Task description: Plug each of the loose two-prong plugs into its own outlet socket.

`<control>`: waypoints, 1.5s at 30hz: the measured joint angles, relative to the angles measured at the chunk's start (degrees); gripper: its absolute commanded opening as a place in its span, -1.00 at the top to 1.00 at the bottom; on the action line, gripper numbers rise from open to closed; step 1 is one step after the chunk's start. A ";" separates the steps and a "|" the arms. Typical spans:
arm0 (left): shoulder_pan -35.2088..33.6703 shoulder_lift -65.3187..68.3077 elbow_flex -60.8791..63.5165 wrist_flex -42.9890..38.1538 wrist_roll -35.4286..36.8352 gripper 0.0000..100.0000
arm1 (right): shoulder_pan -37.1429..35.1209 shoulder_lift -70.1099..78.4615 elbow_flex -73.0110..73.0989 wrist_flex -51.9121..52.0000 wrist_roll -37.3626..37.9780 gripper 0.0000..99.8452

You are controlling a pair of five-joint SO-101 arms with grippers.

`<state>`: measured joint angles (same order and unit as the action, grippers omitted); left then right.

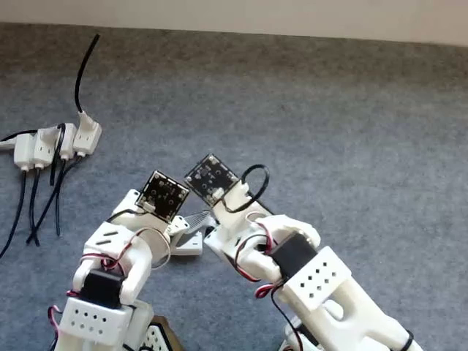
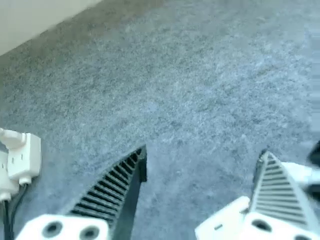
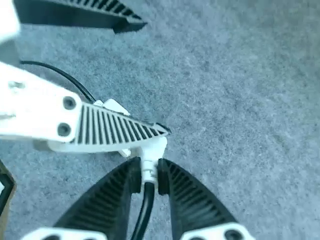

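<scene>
The right gripper [image 3: 148, 167] is pinched nearly shut on a white two-prong plug [image 3: 154, 146], gripping it at the cord end so that the black cord [image 3: 142, 210] trails back between its fingers and the plug body sticks out ahead of the tips. The prongs cannot be made out.

The left gripper [image 2: 204, 155] is spread wide and holds nothing. Its white finger [image 3: 115, 131] lies across the plug just ahead of the right gripper's tips, while its dark one sits well beyond. This looks like a set-up for a handover or a steadier regrasp.

One outlet socket sits on the carpeted bench [image 1: 351, 131] just beneath the grippers, the others off to the left gripper's outer side, so a long carry may not be needed before insertion.
</scene>
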<state>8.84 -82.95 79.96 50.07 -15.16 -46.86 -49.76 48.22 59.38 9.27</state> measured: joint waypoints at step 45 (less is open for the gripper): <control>-61.71 131.78 -154.55 49.41 -5.10 0.31 | -3.34 43.60 -40.18 15.91 27.52 0.99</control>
<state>-52.88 48.84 -74.59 99.47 -20.26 -50.20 -6.15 8.04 75.30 36.79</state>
